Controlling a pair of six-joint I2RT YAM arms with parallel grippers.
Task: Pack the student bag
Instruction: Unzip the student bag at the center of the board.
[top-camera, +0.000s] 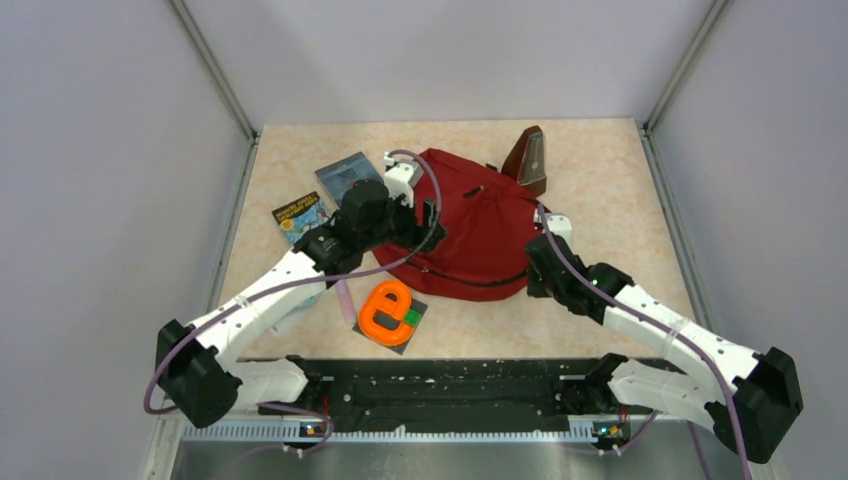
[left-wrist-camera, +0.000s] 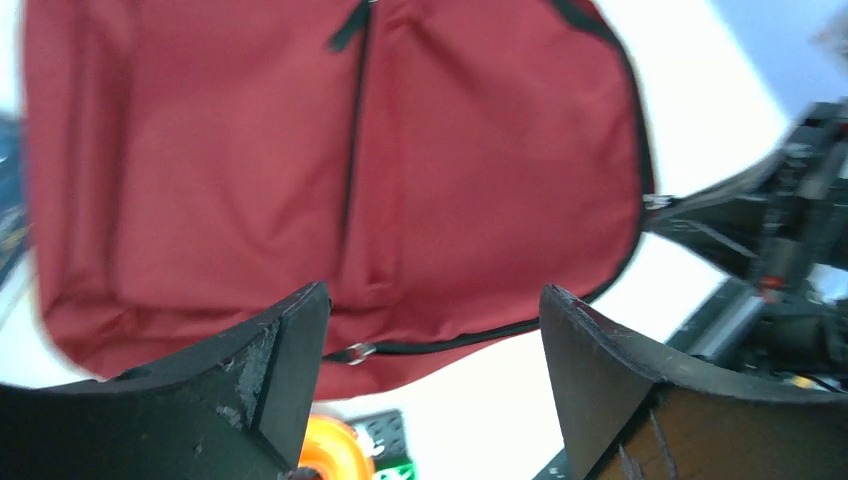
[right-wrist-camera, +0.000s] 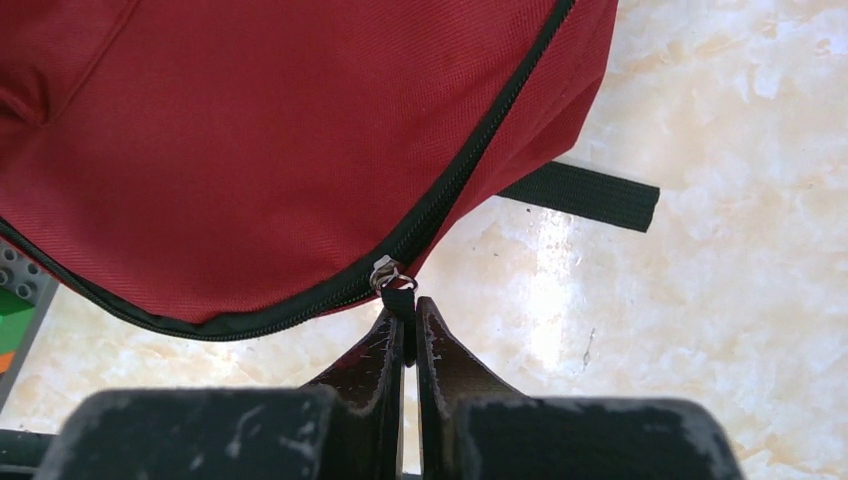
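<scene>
The student bag (top-camera: 480, 225) lies flat on the beige marbled surface (top-camera: 610, 190), toward its far middle, just in front of a brown metronome (top-camera: 528, 160). It is dark red woven fabric, slack and gently creased. A black zipper (right-wrist-camera: 470, 165) curves along its near edge, open between its two sliders, and a second black zip line runs down the front panel. A flat black strap (right-wrist-camera: 585, 195) sticks out from under its right side onto the surface. The right gripper (right-wrist-camera: 408, 320) is clamped on the black zipper pull (right-wrist-camera: 398, 296) at the bag's near right edge. The left gripper (left-wrist-camera: 430, 310) hangs above the bag's left side with its jaws spread wide, holding nothing.
</scene>
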